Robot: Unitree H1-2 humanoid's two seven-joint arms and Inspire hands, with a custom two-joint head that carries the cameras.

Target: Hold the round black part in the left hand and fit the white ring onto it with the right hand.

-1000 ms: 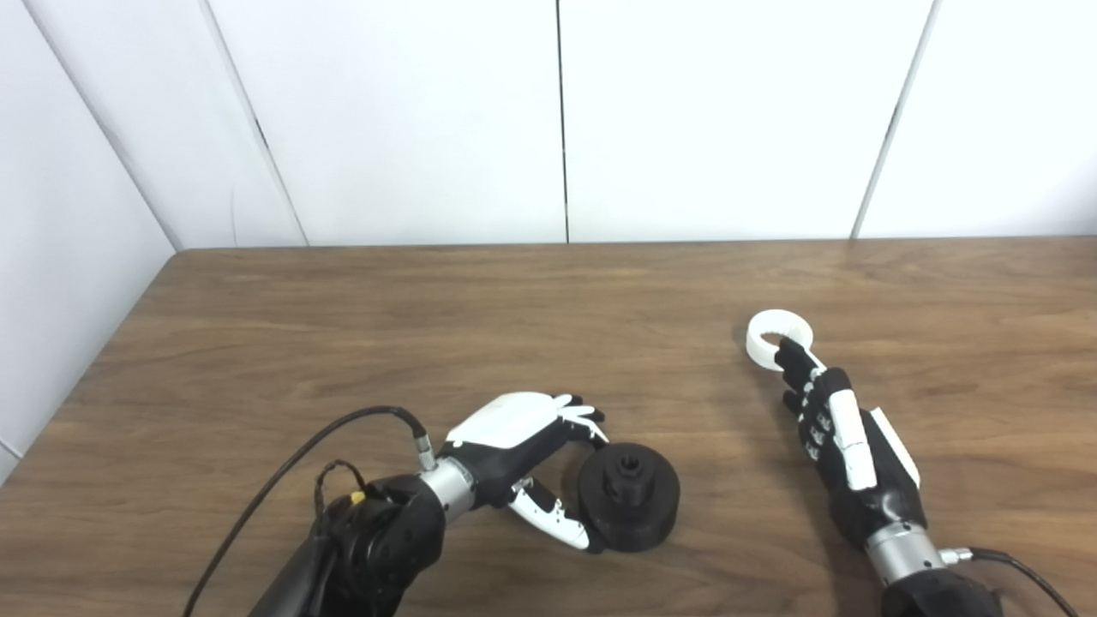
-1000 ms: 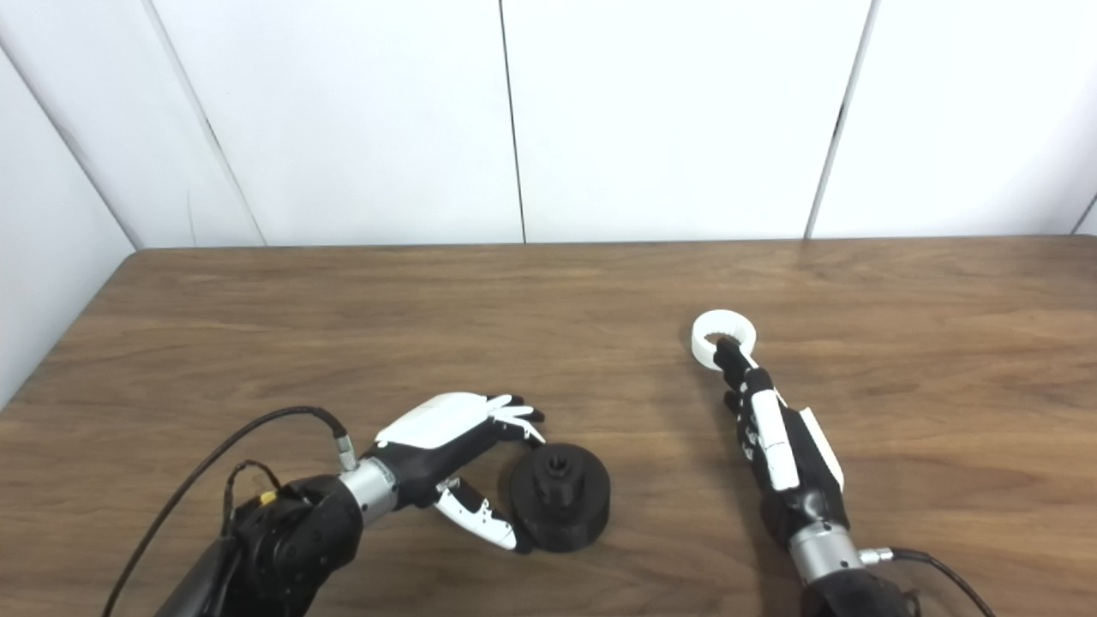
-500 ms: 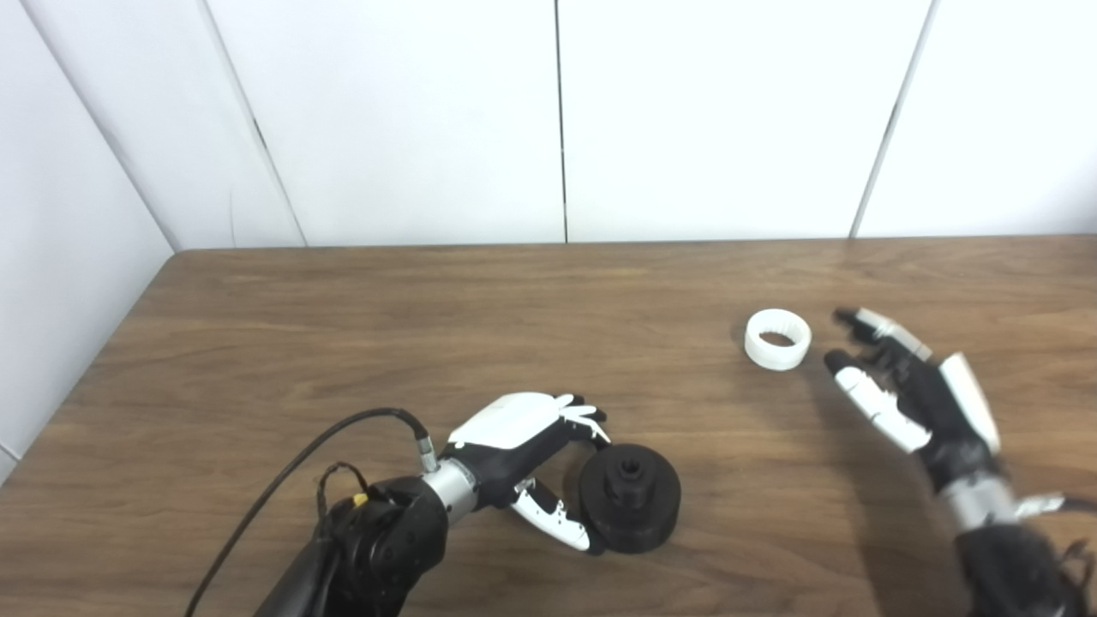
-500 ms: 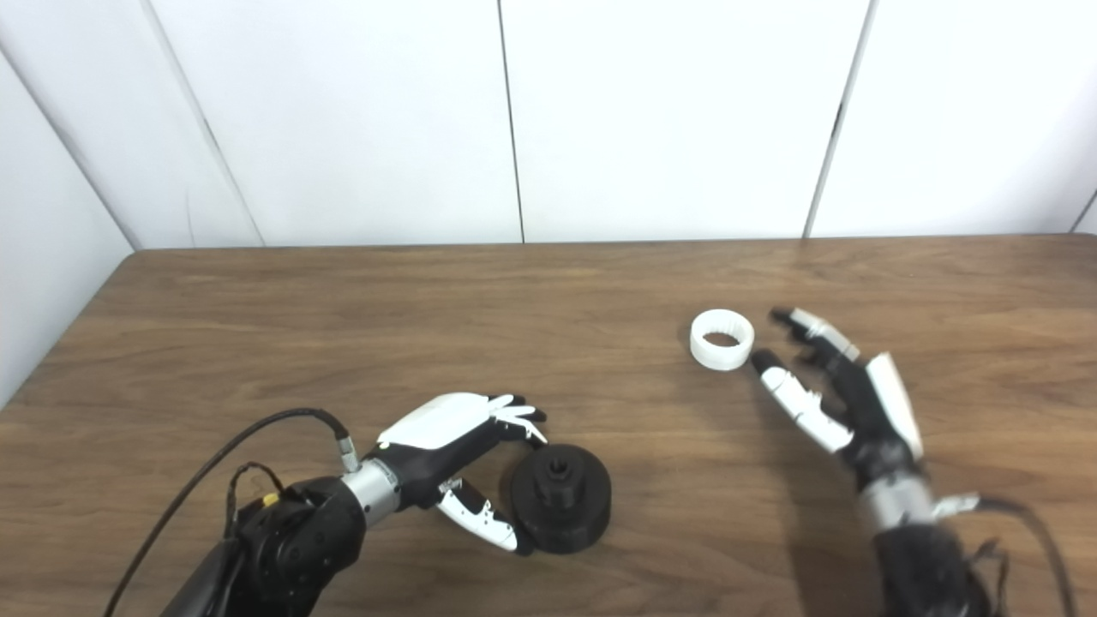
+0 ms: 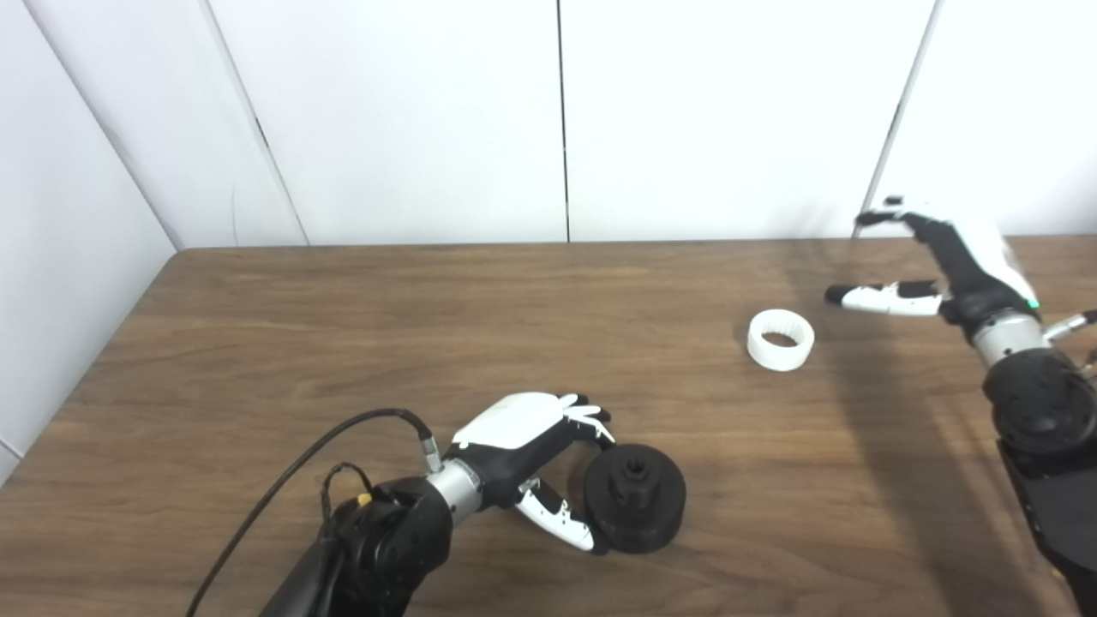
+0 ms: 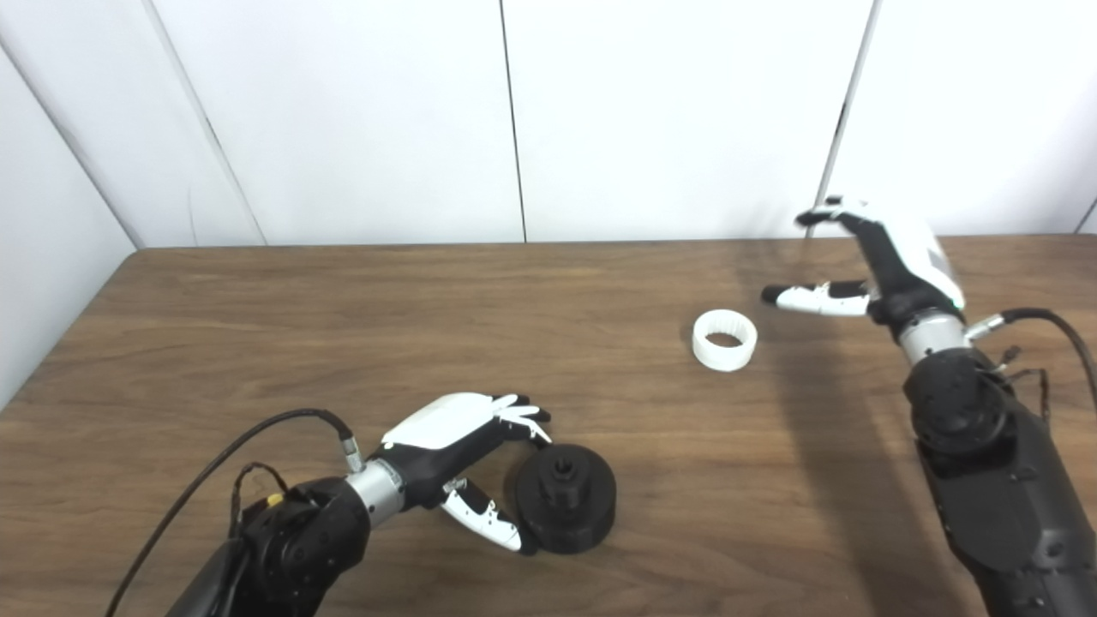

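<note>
The round black part [image 5: 635, 497] lies flat on the wooden table [image 5: 428, 326] near the front, its small hub facing up. My left hand [image 5: 524, 446] rests just left of it, fingers and thumb spread around its left edge and touching it; it is not lifted. The white ring [image 5: 780, 339] lies flat on the table at the right, nothing touching it. My right hand [image 5: 930, 261] hovers raised above the table, right of and beyond the ring, fingers and thumb apart and empty.
White wall panels [image 5: 557, 120] close off the table's far edge. A black cable [image 5: 300, 458] loops from my left wrist over the front left of the table. The right forearm [image 6: 986, 463] reaches in along the right side.
The right hand has lifted off the ring and swung up and to the right, closing a little as it rose. The ring stayed in place. The left hand and black part have barely moved.
</note>
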